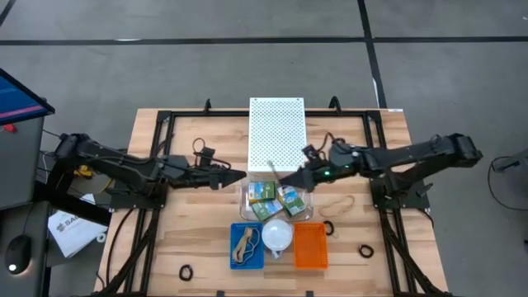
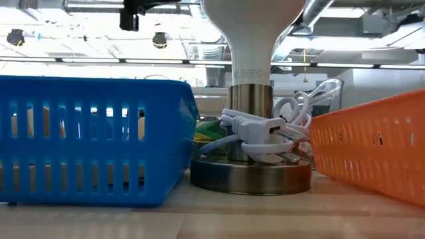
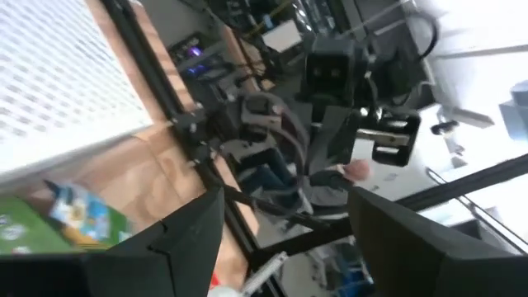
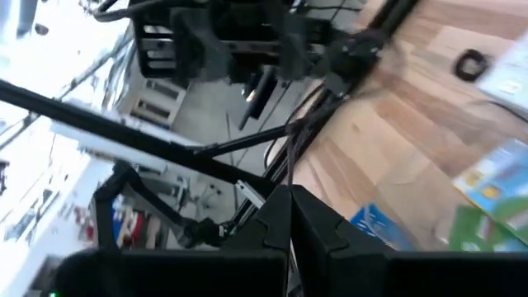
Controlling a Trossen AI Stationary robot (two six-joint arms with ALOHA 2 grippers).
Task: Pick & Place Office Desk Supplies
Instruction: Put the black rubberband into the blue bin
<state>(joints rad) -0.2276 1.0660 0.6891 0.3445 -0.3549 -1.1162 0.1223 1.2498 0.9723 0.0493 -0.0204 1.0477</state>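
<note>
High view: the yellow-and-green crayon boxes [image 1: 275,200] lie in a clear plastic tray [image 1: 245,195] at frame centre. A tan rubber band [image 1: 244,243] lies in the blue slotted basket [image 1: 235,262]; the orange slotted basket [image 1: 311,262] appears empty. Left on the wooden surface [image 1: 206,227]: a tan band [image 1: 337,205] right of the tray and black rings [image 1: 365,250], [image 1: 186,271]. Sorting is judged partly done.

Low view: both baskets flank a metal lamp base [image 2: 249,174].

Left wrist view: the left pincer [image 3: 285,235] stands open, empty, near the tray.

Right wrist view: the right pincer [image 4: 290,216] is closed, holding a thin strand, over the crayon boxes.
</note>
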